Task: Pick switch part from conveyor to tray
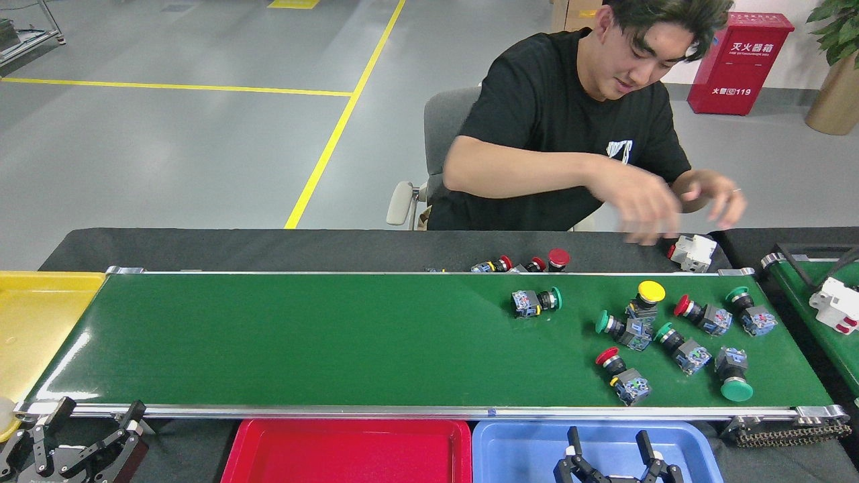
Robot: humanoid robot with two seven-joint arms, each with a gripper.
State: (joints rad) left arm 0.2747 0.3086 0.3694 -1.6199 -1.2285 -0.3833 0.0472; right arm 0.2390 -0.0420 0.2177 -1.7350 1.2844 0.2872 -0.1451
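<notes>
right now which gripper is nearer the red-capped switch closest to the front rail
Right. The right gripper sits just below the red-capped switch, over the blue tray; the left gripper is far left.

A person in a black T-shirt [537, 127] sits in a grey chair [443, 127] behind the desk [268, 248], which is covered in black cloth. Behind the chair, yellow lines [322, 154] cross the grey floor [168, 154]. To the right of the person a red cabinet [738, 64] with white lettering stands against the wall, and right of it a potted plant [832, 80] shows at the edge of view. At the far right of the desk lies a narrower green belt [819, 322] carrying a white block [835, 305].
</notes>
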